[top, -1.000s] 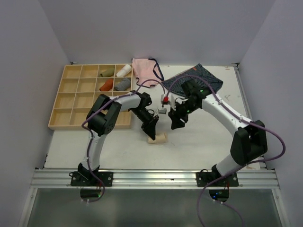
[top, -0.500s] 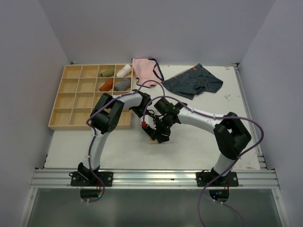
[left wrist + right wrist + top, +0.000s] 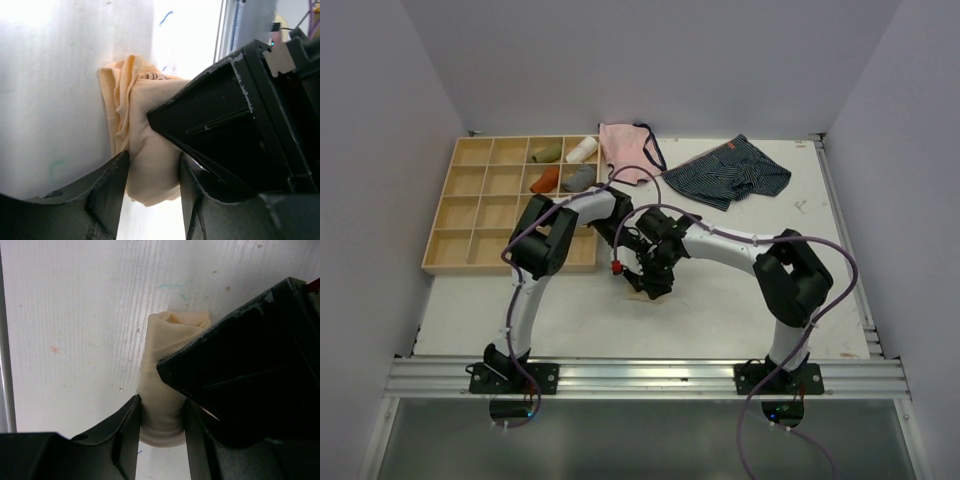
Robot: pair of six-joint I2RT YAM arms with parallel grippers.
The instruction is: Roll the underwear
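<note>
Left gripper (image 3: 152,172) letting go of the rolled peach underwear (image 3: 170,347) | right gripper (image 3: 161,412) pinching it from the opposite side, I judge so the roll cannot spring open | roll rests on the desk (image 3: 75,315) between my arms

**A pale booth around a white bench**

We see three plain lavender-grey walls, the back wall (image 3: 650,60), left wall (image 3: 370,200) and right wall (image 3: 920,180), closing in a white bench (image 3: 740,305) with small scuffs and faint pen marks. A metal strip (image 3: 840,220) runs down its right edge and an aluminium rail (image 3: 650,377) along its near edge, with a dark glossy panel (image 3: 640,440) below. The light is bright and even.
</note>
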